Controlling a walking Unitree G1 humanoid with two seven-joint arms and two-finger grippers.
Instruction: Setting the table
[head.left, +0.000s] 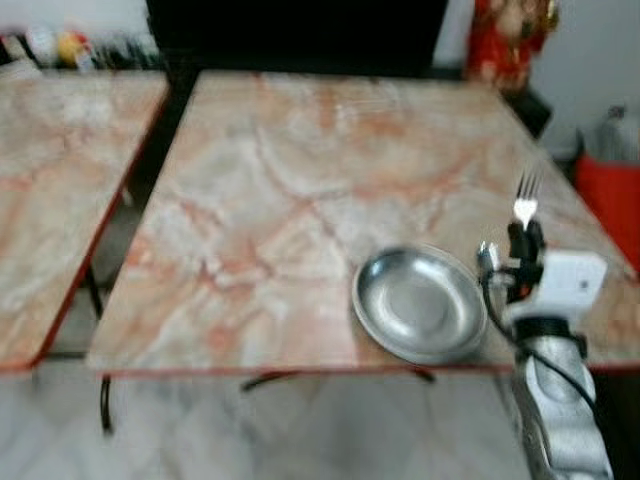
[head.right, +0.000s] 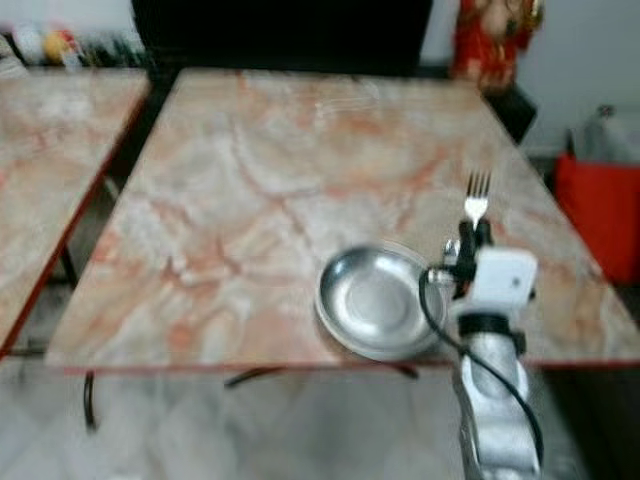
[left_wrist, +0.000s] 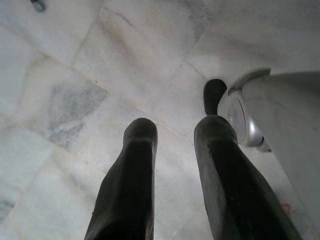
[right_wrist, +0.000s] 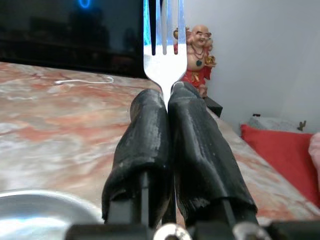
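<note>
A round steel plate lies near the front edge of the marble table, towards its right. Just right of the plate my right gripper is shut on a silver fork, held nearly level with the tines pointing slightly up and away. In the right wrist view the fork rises from between the pressed black fingers, with the plate's rim low beside them. My left gripper hangs open over the pale tiled floor, nothing between its fingers.
A second marble table stands to the left across a narrow gap. A red statue is beyond the far right corner, and a red cushion lies to the right. Dark furniture lines the back wall.
</note>
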